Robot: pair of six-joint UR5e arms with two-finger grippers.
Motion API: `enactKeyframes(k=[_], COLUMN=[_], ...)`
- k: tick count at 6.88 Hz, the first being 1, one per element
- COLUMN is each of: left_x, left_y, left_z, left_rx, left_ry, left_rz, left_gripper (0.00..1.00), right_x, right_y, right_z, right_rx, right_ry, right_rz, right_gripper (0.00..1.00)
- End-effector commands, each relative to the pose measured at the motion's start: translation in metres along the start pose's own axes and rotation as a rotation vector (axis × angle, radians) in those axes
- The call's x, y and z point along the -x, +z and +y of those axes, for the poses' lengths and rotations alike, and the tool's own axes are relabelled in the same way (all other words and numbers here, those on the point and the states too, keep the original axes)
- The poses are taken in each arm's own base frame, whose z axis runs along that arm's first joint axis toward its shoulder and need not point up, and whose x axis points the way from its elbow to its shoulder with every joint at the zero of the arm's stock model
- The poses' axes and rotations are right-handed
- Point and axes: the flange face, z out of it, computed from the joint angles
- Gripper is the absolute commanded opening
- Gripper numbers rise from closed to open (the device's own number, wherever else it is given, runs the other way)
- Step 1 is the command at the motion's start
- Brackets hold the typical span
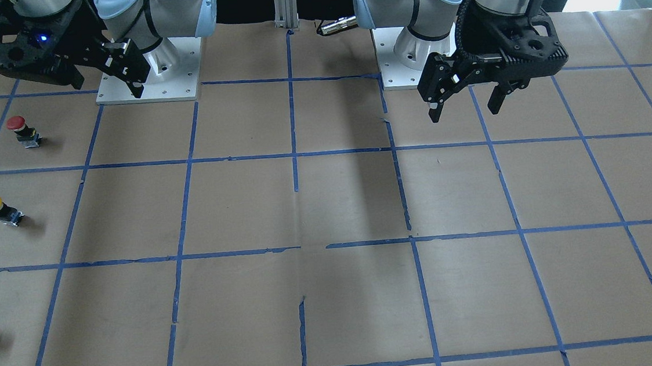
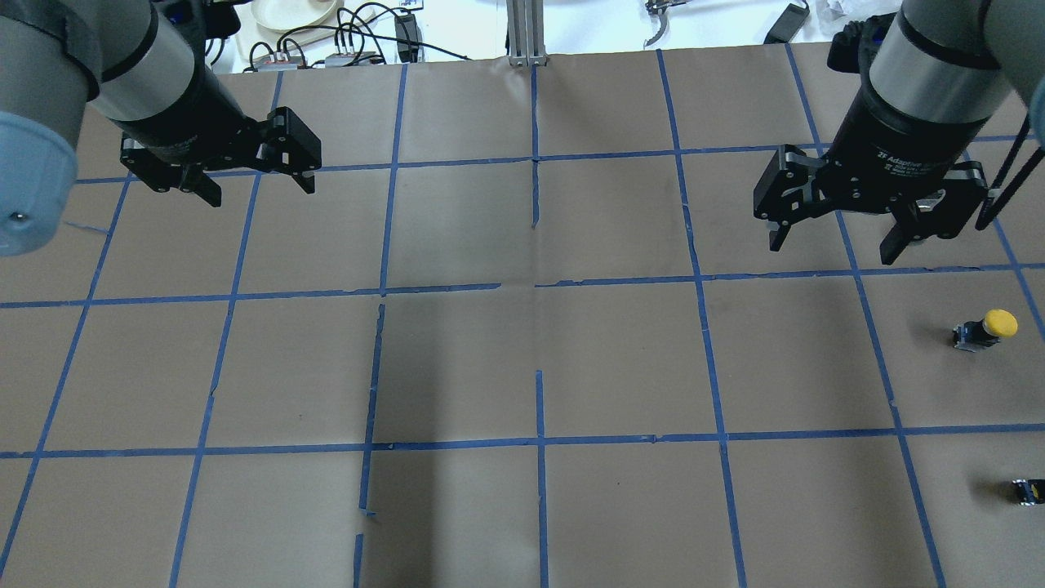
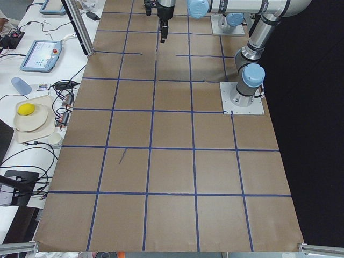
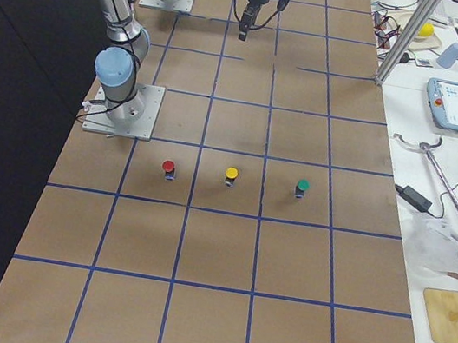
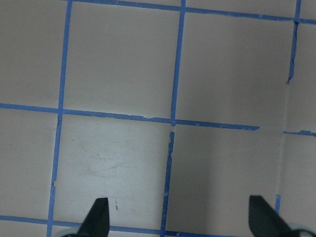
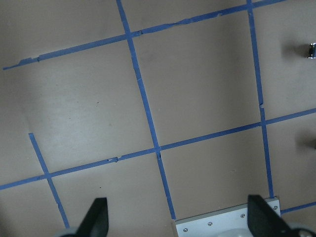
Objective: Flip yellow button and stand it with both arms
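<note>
Plainly, we see the right gripper hanging above the table with its jaws spread wide and nothing between them; its wrist camera shows the two dark fingertips far apart over bare brown paper and blue tape lines, with a corner of a metal base plate below. We find the left gripper in the same state on the other side of the table, jaws wide open and empty, clear of the surface. Out from the right gripper, well apart from it and on the robot's right, sits the yellow button. From the right side camera we see it in a row between a red-capped button and a green-capped button, each in its own taped square. Its yellow cap appears to sit above its dark block, though we cannot be sure it is upright.
</note>
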Motion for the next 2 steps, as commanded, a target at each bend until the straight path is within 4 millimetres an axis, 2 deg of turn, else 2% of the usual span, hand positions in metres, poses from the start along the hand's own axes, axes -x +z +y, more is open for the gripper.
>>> enactKeyframes(k=[1,2], left_x=[-0.0003,-0.0003], left_y=[0.0000,0.0000], left_z=[0.0000,0.0000], left_rx=[0.000,0.000], left_ry=[0.000,0.000], left_rz=[0.003,0.003], left_gripper=[1.00,1.00], right_x=[0.0040,0.0038], right_y=[0.0013,0.0007], right_z=[0.0001,0.0006], right_rx=[0.000,-0.001], right_ry=[-0.006,-0.004], right_rz=[-0.008,-0.007], right_gripper=[1.00,1.00])
